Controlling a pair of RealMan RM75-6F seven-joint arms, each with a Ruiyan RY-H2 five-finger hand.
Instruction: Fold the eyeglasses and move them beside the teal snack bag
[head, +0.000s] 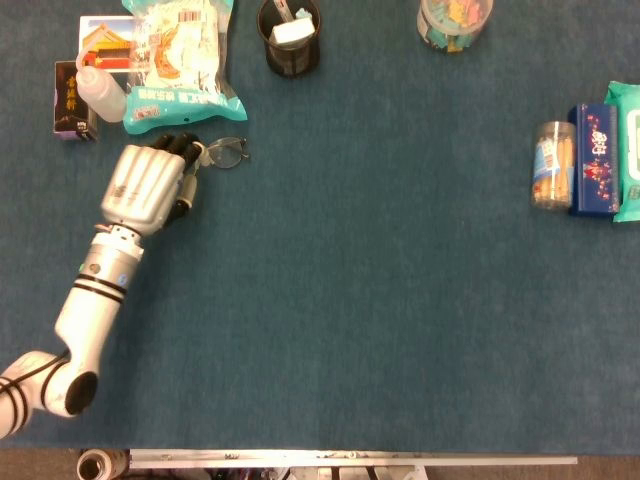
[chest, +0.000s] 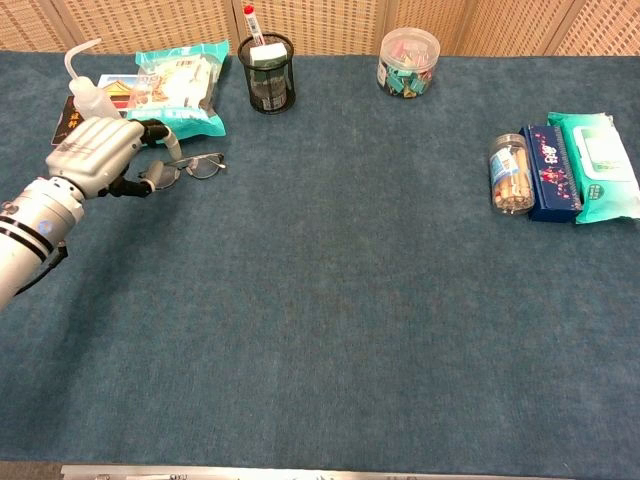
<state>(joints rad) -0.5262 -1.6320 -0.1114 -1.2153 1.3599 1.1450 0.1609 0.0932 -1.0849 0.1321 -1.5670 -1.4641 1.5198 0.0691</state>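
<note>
1. At the far left of the counter (chest: 330, 300): eyeglasses (chest: 190, 167), thin-framed, lay flat on the blue cloth just below the teal snack bag (chest: 180, 88), near it but apart. Whether the temples were folded could not be told.
2. Left hand (chest: 95, 157): stood just left of the eyeglasses, knuckles up, fingers curled downward. The head view showed fingertips (head: 185, 148) at the frame's left end; whether they had hold of it, or merely touched, could not be told.
3. Right hand: absent from both views.
4. Handling, judged: light, rigid at the rims, springy and fragile at the hinges, lenses slick and easily smudged. Best taken by the bridge or a temple near the hinge, with a light pinch.
5. Surroundings, left group: squeeze bottle (chest: 88, 98) with bent spout, dark small box (chest: 68, 120) and a picture-printed packet (head: 105, 42) behind the hand; mesh pen cup (chest: 267, 72) to the right of the bag.
6. Surroundings, elsewhere: clear tub (chest: 408, 62) at the far edge; jar of sticks (chest: 510, 174), blue box (chest: 553, 172) and wipes pack (chest: 598, 165) well apart at the right.
7. Obstruction, judged: the bottle and the bag's lower edge lay beyond the hand, leaving its withdrawal path clear.
</note>
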